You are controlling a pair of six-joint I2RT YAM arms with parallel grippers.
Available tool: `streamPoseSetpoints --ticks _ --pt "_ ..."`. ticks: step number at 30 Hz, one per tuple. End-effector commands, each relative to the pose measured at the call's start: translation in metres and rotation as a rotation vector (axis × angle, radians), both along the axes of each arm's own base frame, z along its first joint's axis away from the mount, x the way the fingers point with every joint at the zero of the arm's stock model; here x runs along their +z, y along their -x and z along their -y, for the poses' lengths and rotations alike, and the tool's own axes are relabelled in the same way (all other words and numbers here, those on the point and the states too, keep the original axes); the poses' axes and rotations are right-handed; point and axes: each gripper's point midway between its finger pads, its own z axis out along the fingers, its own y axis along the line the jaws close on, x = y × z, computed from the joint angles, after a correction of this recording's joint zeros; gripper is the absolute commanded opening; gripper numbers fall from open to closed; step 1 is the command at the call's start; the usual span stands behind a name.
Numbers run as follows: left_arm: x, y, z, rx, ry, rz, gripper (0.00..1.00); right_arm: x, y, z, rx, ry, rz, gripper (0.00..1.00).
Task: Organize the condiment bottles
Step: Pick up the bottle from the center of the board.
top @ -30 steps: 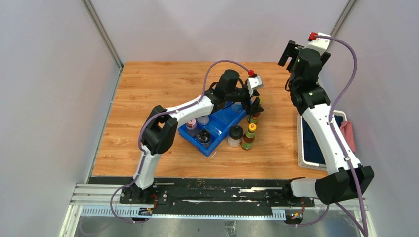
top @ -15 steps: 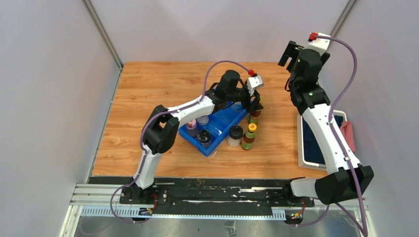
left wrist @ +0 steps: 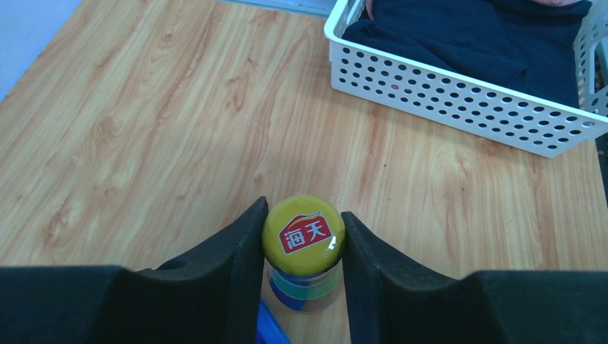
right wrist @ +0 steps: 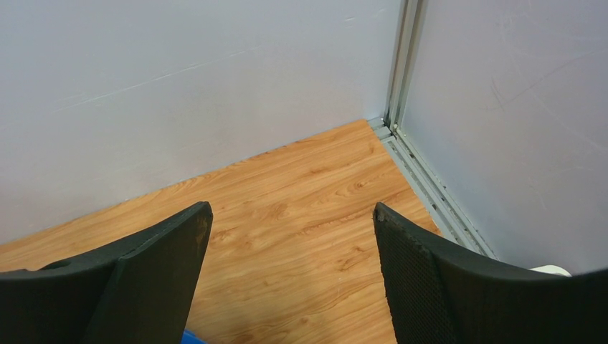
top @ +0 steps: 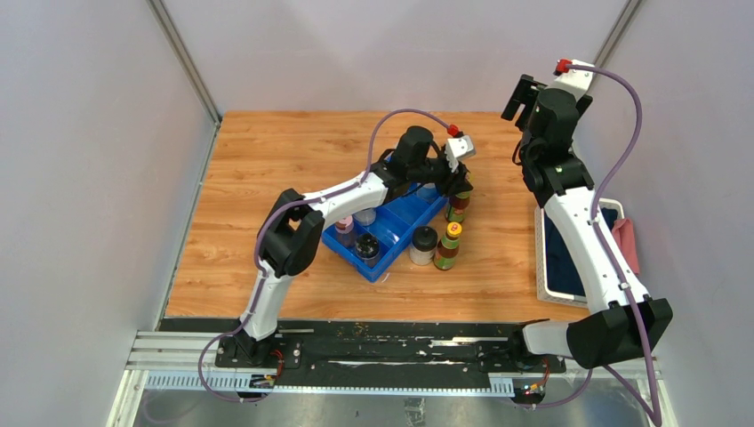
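Left gripper (left wrist: 302, 217) clenched on yellow-capped dark bottle (left wrist: 304, 238), upright on tabletop (left wrist: 143, 107) just beside blue tray (top: 397, 224). Grip at cap probably for lift into compartment. Right gripper (right wrist: 290, 215) released, empty, raised aside.

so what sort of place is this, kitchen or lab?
Likely a lab test cell: grey walls on aluminium posts boxing in a wood-grain table, left arm and right arm bolted to a rail, condiment bottles in and beside a blue tray.
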Motion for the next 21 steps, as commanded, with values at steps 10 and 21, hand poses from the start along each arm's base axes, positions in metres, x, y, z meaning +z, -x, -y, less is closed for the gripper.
streamPoseSetpoints --ticks 10,21 --pt "0.007 0.006 0.01 -0.02 0.013 0.006 0.0 0.009 0.004 0.007 -0.018 -0.023 0.041 0.84" --pt "0.016 0.014 0.011 -0.028 0.019 0.023 0.0 0.008 0.005 0.007 -0.018 -0.032 0.04 0.83"
